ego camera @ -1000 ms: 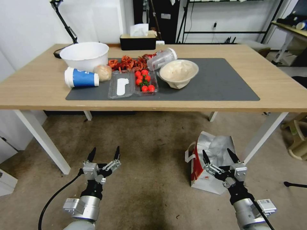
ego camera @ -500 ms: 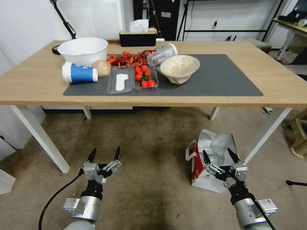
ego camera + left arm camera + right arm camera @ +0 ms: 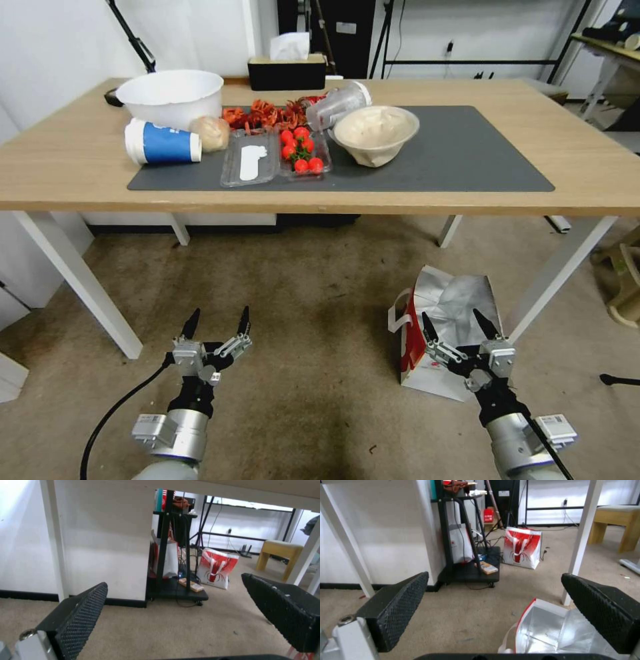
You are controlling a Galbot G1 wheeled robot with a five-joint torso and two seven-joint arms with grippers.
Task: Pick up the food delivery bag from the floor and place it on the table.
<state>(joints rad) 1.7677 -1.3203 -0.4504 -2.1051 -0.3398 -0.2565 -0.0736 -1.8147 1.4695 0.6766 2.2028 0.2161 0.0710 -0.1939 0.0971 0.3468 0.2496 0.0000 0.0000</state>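
Observation:
The food delivery bag (image 3: 453, 297) stands on the floor (image 3: 313, 300) at the right, by a white table leg. It is white with a red side, and its open mouth shows silver foil lining. My right gripper (image 3: 453, 319) is open just in front of the bag's near upper edge and holds nothing. The right wrist view looks ahead past the open right gripper (image 3: 494, 577), with the bag's foil mouth (image 3: 550, 632) low in view. My left gripper (image 3: 220, 313) is open over bare carpet to the left; its wide-apart fingers (image 3: 83, 615) frame the left wrist view. The table (image 3: 80, 173) with its dark grey mat (image 3: 467, 160) stretches across ahead.
Left of the mat stands a white bowl; on the mat's left half lie a tipped blue cup (image 3: 163, 143), a tray of tomatoes (image 3: 301, 155) and a paper bowl (image 3: 375, 133). White table legs (image 3: 77, 280) flank the carpet. A black cart (image 3: 466, 572) and another red-and-white bag (image 3: 521, 547) stand beyond.
The whole head picture has shifted: the table sits higher and the bag slightly higher, so the camera moved. Both grippers stay open in the same pose.

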